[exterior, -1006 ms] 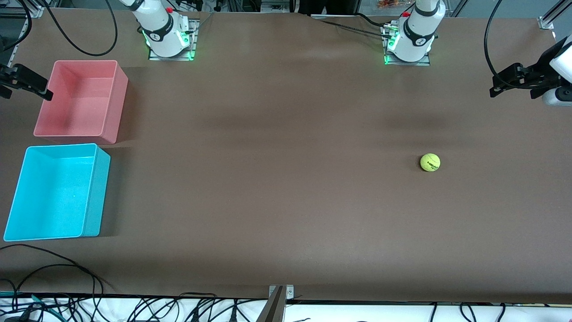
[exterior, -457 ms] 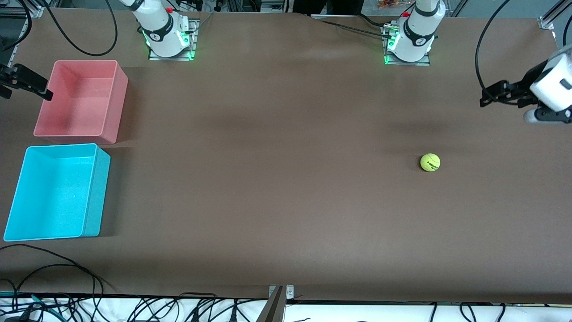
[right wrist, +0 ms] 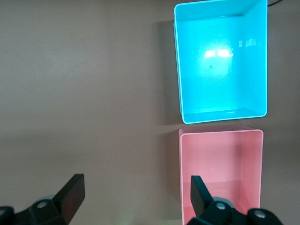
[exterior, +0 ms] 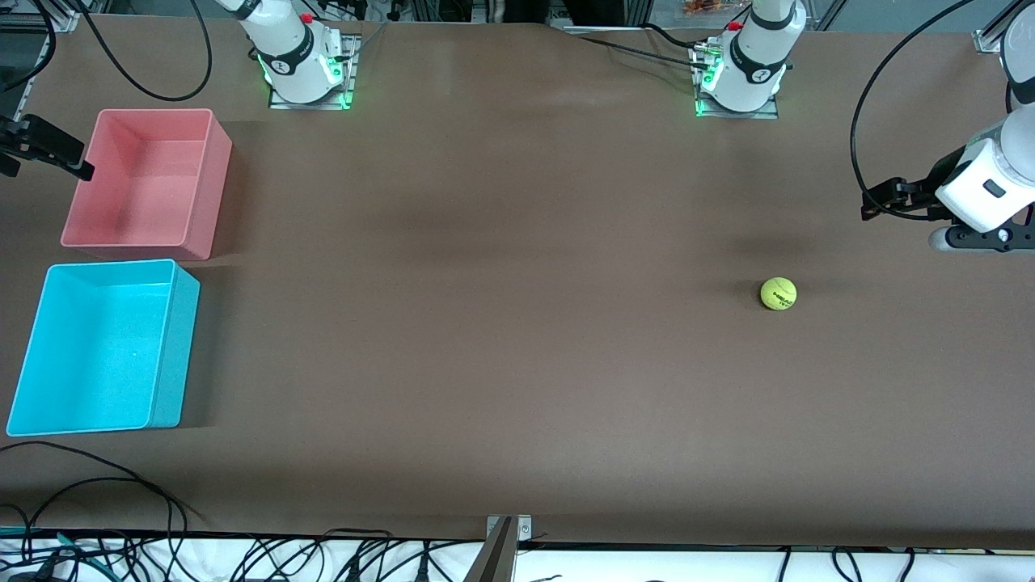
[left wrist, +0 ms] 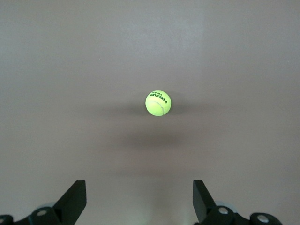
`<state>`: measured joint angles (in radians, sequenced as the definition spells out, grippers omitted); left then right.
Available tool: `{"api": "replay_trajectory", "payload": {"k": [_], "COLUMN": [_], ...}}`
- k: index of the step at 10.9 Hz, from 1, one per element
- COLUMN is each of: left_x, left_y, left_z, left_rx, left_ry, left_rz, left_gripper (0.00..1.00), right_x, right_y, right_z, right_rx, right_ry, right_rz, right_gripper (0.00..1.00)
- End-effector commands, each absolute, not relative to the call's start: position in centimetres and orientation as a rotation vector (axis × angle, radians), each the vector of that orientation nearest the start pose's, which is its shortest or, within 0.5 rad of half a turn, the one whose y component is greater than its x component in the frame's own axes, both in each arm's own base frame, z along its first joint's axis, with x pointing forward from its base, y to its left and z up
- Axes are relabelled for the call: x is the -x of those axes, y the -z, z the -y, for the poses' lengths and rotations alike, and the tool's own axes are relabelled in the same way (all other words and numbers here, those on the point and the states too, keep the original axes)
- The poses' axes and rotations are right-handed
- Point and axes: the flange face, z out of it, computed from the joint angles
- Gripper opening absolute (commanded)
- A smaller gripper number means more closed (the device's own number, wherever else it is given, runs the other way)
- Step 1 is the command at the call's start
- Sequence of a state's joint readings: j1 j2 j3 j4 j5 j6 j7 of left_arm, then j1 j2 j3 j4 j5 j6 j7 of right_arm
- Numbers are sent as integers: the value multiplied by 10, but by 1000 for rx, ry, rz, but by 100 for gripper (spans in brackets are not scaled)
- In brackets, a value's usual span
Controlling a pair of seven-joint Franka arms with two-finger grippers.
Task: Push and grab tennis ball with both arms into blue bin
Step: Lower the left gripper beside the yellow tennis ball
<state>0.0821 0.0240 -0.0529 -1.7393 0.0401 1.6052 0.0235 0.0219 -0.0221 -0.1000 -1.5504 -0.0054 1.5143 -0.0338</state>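
- A small fuzzy yellow-green tennis ball [exterior: 779,293] with dark printed lettering sits alone on the brown table [exterior: 501,323], toward the left arm's end, well apart from both tubs.
- The left gripper [exterior: 876,200], black and two-fingered, hangs over the table at that same end, near the ball but not touching it; in the left wrist view its fingers [left wrist: 75,199] stand wide apart with nothing between them.
- The bright cyan-blue rectangular plastic bin [exterior: 105,347] stands at the right arm's end of the table, nearer the front camera than the pink rectangular plastic tub [exterior: 145,182] just beside it.
- The right gripper [exterior: 48,153] waits beside the pink tub, spread wide and holding nothing, as the right wrist view shows.
- Black cables [exterior: 121,493] trail along the table edge nearest the front camera.
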Motion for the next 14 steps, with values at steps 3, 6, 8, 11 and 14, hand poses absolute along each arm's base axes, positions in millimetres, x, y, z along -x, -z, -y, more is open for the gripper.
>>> {"api": "replay_trajectory", "payload": {"k": [3, 6, 8, 11, 14], "left_x": [-552, -550, -548, -548, -550], "left_y": [-508, -463, -445, -410, -380], "left_z": [-25, -24, -23, -23, -23], "left_rx": [3111, 3105, 3114, 3117, 3121], "left_ry": [-186, -122, -88, -42, -25], "left_rz": [-13, -31, -30, -34, -39], "left_gripper": [100, 100, 100, 100, 100], "right_x": [-535, -533, -532, -529, -528], "right_y": [-652, -656, -655, -655, -654], "right_z": [58, 51, 51, 63, 63], "right_rx": [3126, 3125, 3124, 3121, 3120], "right_ry": [-20, -18, -35, -46, -61], "right_rz": [-107, -102, -99, -115, -120], "right_gripper": [100, 100, 100, 100, 100]}}
